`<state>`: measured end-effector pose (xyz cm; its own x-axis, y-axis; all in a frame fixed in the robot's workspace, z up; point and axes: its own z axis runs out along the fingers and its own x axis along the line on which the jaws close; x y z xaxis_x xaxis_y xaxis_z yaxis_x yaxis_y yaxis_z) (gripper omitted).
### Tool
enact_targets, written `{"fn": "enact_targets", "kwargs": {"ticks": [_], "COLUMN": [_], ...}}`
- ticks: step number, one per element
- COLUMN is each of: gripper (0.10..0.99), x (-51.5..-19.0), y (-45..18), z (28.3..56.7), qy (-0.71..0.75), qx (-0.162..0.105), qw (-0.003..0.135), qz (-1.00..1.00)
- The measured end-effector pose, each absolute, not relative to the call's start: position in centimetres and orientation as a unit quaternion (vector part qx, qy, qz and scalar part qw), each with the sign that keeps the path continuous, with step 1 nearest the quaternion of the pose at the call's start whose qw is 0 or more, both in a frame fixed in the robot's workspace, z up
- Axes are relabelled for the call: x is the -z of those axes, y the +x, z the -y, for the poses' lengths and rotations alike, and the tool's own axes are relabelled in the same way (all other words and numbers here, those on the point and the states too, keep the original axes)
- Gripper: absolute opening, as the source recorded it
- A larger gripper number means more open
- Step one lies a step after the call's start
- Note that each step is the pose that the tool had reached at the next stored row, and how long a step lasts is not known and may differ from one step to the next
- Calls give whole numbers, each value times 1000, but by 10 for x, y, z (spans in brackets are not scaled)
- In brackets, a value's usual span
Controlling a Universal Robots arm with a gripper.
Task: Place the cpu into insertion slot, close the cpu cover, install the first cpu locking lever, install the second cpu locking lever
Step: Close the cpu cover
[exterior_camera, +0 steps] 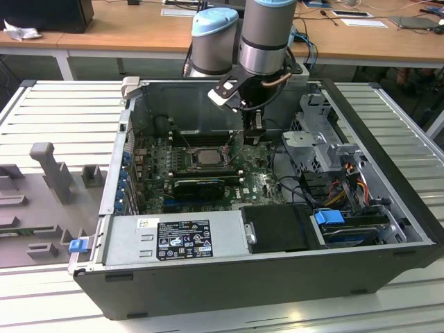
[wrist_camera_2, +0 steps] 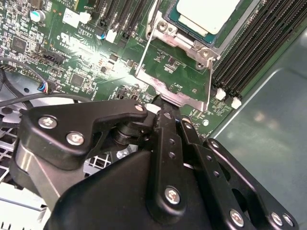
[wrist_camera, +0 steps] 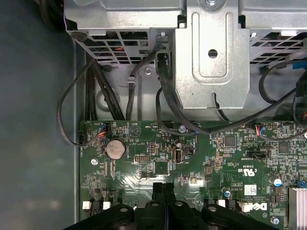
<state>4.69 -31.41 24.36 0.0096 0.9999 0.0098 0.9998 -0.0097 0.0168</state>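
The cpu (wrist_camera_2: 206, 14), a pale square chip, lies in the insertion slot (wrist_camera_2: 169, 23) on the green board; the exterior view shows it too (exterior_camera: 206, 157). The cpu cover (wrist_camera_2: 184, 99), a thin silver frame, stands swung up off the slot, with bare board showing through its cut-out. My gripper (wrist_camera_2: 165, 106) is shut, its black tips right against the cover's free-edge tab. In the first wrist view the two fingers (wrist_camera: 158, 191) press together over the board. In the exterior view the gripper (exterior_camera: 253, 135) hangs inside the case, just to the right of the slot. The thin silver locking levers stand up at a slant on the left and right of the slot.
Long black memory slots (wrist_camera_2: 249, 52) flank the socket. A metal drive cage (wrist_camera: 211, 57) and black cables (wrist_camera: 96, 86) lie to the right of the gripper. A black expansion card (exterior_camera: 201, 186) and the power supply (exterior_camera: 173, 239) sit nearer the camera. Grey fixtures (exterior_camera: 52, 170) stand at the exterior view's left.
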Motion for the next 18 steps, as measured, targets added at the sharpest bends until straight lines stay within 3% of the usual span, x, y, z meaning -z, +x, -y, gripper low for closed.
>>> {"fn": "enact_targets", "kwargs": {"ticks": [18], "gripper": [106], "x": [-244], "y": [44], "z": [314], "qy": [710], "qx": [-9], "qw": [3], "qz": [-704]}}
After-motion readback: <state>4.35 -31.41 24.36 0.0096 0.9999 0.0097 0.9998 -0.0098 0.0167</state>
